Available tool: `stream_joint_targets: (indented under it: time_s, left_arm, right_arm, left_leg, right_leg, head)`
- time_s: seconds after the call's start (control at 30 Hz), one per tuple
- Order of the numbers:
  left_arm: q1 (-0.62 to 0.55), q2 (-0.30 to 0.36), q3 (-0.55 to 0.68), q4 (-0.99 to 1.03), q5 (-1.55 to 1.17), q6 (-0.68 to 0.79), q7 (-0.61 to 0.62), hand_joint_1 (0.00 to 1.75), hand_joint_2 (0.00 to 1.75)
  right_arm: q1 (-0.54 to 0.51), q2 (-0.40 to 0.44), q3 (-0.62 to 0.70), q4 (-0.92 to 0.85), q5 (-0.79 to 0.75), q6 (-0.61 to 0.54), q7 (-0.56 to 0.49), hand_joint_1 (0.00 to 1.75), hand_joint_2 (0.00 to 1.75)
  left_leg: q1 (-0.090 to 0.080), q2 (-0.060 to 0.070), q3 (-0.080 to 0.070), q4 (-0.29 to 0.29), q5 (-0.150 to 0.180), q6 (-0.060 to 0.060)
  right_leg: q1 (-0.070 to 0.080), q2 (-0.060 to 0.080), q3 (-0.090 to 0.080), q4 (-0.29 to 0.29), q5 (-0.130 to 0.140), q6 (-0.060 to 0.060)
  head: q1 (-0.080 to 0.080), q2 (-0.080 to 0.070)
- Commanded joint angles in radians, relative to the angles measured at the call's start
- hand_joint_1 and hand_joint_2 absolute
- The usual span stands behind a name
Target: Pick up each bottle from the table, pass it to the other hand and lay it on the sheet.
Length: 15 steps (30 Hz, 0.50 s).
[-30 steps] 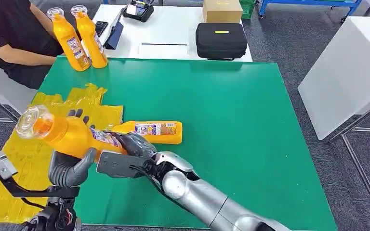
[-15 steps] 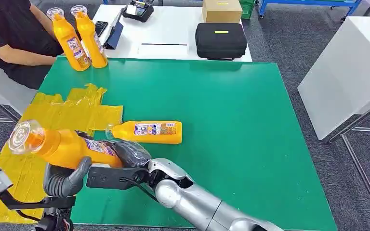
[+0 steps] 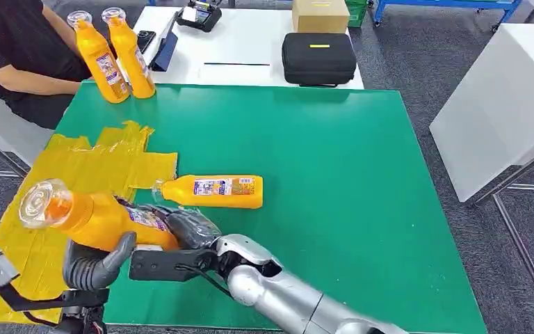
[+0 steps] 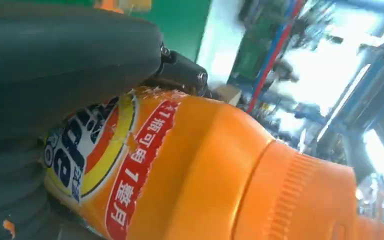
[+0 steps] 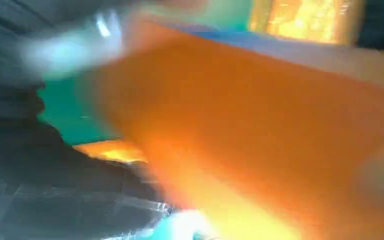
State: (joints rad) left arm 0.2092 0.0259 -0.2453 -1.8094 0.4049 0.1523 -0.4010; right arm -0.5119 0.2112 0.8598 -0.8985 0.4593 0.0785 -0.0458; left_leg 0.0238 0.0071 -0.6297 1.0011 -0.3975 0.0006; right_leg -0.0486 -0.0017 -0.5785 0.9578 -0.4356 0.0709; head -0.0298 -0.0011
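Green table (image 3: 334, 181) | left hand (image 3: 94, 261) grips bottle (image 3: 97, 217) from below | right hand (image 3: 189, 228) clasps its base | second bottle (image 3: 212, 191) lies just beyond.

Orange bottle (image 3: 101, 219) tilted above the yellow sheet (image 3: 76, 174), another (image 3: 212, 191) lying beside it.

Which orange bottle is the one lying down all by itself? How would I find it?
Look at the big green table. Near its middle, just right of the crinkly yellow sheet, one orange bottle lies flat on its side, cap toward the sheet. The two bottles at the far corner stand upright, and another is held up by the robot's hands.
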Motion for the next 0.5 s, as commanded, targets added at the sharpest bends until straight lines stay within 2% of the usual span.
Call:
stream_joint_targets:
  time_s: [0.03, 0.17, 0.27, 0.33, 0.37, 0.43, 0.5]
  left_arm:
    - [0.038, 0.014, 0.132, -0.016, -0.117, 0.027, -0.008, 1.75, 1.75]
    - [0.077, 0.006, 0.208, -0.049, -0.333, 0.107, -0.053, 1.75, 1.75]
    - [0.038, 0.044, 0.191, -0.005, -0.521, 0.153, -0.088, 1.75, 1.75]
    - [0.018, 0.042, 0.182, 0.015, -0.524, 0.159, -0.088, 1.75, 1.75]
    - [-0.017, 0.068, 0.145, 0.058, -0.69, 0.234, -0.089, 1.75, 1.75]
    - [-0.079, 0.089, 0.1, 0.15, -0.856, 0.299, -0.056, 1.75, 1.75]
    - [-0.149, 0.115, 0.029, 0.286, -0.957, 0.261, 0.011, 1.75, 1.75]
  right_arm:
    - [0.1, -0.195, -0.149, -0.215, 0.039, 0.018, -0.004, 0.0, 0.0]
    - [0.178, -0.262, -0.336, -0.32, 0.025, -0.002, -0.03, 0.0, 0.0]
    - [0.22, -0.283, -0.472, -0.383, 0.009, 0.035, -0.05, 0.0, 0.0]
    - [0.227, -0.288, -0.482, -0.396, 0.011, 0.045, -0.052, 0.0, 0.0]
    - [0.242, -0.277, -0.511, -0.418, 0.014, 0.043, -0.051, 0.0, 0.0]
    - [0.247, -0.284, -0.517, -0.435, 0.019, 0.051, -0.053, 0.0, 0.0]
    - [0.237, -0.292, -0.508, -0.426, 0.022, 0.061, -0.054, 0.0, 0.0]
  left_leg:
    - [0.0, -0.005, 0.003, 0.0, -0.001, 0.001]
    - [0.0, -0.004, 0.002, 0.0, -0.001, 0.001]
    - [0.0, -0.005, -0.001, 0.0, 0.0, 0.001]
    - [-0.001, -0.006, 0.0, 0.0, 0.0, 0.001]
    - [-0.001, -0.006, 0.002, 0.0, -0.001, 0.002]
    - [-0.001, -0.005, 0.0, -0.001, 0.001, 0.001]
    - [-0.002, -0.007, 0.001, -0.002, 0.001, 0.001]
  right_leg:
    - [0.001, -0.005, 0.005, 0.0, -0.002, -0.005]
    - [0.001, -0.003, 0.005, -0.001, -0.002, -0.006]
    - [0.0, -0.005, 0.002, 0.0, -0.001, -0.003]
    - [0.0, -0.006, 0.003, 0.0, -0.001, -0.004]
    - [0.0, -0.006, 0.005, 0.0, -0.002, -0.006]
    - [-0.001, -0.005, 0.003, 0.0, -0.001, -0.003]
    - [-0.001, -0.007, 0.004, -0.001, -0.001, -0.004]
  head:
    - [0.001, 0.0]
    - [0.0, 0.0]
    - [0.001, 0.0]
    - [0.0, 0.0]
    - [0.0, 0.0]
    - [0.0, 0.0]
    - [0.001, 0.0]
